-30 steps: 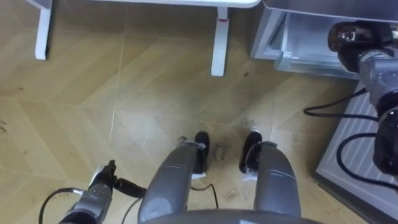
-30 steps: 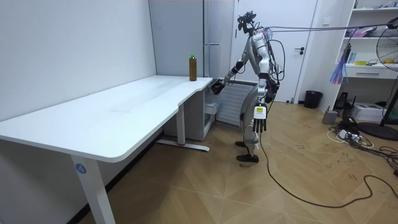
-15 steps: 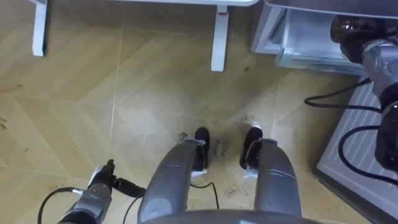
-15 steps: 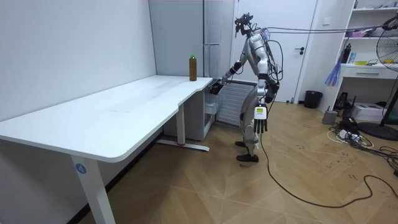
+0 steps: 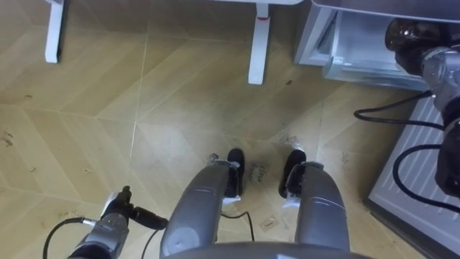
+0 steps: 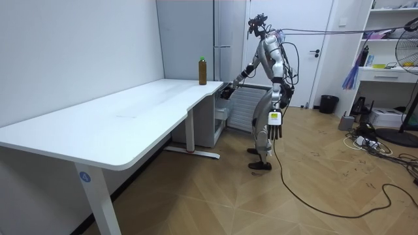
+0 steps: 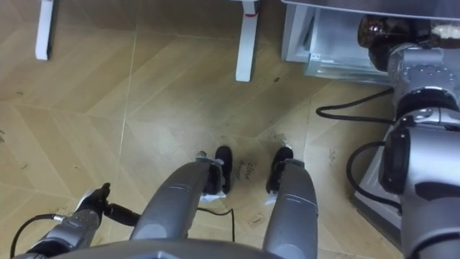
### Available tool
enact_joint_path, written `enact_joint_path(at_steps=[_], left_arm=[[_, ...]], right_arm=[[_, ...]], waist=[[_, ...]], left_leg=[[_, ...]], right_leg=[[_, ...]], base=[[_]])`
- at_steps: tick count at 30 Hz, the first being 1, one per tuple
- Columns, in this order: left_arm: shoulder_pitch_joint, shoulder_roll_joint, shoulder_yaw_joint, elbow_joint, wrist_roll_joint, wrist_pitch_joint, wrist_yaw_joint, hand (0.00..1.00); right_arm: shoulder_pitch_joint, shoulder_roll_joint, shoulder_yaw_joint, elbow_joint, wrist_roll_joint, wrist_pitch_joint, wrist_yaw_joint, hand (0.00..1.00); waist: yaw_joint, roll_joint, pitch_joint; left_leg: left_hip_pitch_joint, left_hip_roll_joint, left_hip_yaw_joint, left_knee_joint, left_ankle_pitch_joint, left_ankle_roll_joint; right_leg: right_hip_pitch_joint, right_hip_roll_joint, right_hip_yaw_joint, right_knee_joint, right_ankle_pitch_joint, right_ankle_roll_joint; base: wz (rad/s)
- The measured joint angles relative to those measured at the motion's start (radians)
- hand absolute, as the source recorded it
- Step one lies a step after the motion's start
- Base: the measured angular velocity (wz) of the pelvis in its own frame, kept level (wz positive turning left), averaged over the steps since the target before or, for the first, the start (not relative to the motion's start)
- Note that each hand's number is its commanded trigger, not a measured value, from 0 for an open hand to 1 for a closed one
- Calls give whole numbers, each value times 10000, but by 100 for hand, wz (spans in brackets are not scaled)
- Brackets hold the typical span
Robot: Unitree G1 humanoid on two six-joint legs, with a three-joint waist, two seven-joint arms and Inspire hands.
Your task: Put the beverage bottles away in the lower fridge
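One drink is a brown bottle (image 6: 202, 71) with a green top. It stands upright on the far corner of the white counter (image 6: 130, 108), in the upper middle of the room view. Another dark bottle (image 5: 405, 36) is held in the right hand (image 5: 433, 59) at the upper right — just at the open lower fridge (image 5: 359, 54).

Seen from above, the right hand (image 5: 427, 59) is curled round a dark bottle (image 5: 401, 34) at the view's upper right, at the mouth of the open fridge compartment (image 5: 316, 39). A clear drawer (image 5: 359, 65) shows inside that opening, just beside the bottle. A pale ribbed panel (image 5: 413, 173) lies along the right edge, below the arm. Two white counter legs stand on the wooden floor (image 5: 180, 108) at the top, one near the middle (image 5: 258, 43) and one far left (image 5: 54, 32).
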Motion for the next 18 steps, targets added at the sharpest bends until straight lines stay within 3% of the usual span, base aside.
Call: enact_joint_path(at_steps=[9,15,18], left_arm=[[2,30,-350,-238,-7,155,424,0],[46,70,-808,-249,-134,190,575,0],[68,104,-812,-250,-376,190,576,0]], right_arm=[[30,-1,21,211,311,47,-30,0],[61,3,188,771,350,247,-96,0],[63,3,415,883,359,252,-195,0]], waist=[[2,-70,3],[36,-412,5],[74,-480,3]], left_leg=[[54,-39,0,-62,1,1],[106,-14,2,-64,0,0],[43,143,1,-58,0,0]], right_leg=[[94,22,-25,-41,0,1],[179,55,-27,-77,-9,5],[234,209,-51,-301,83,26]], base=[[0],[0],[-1]])
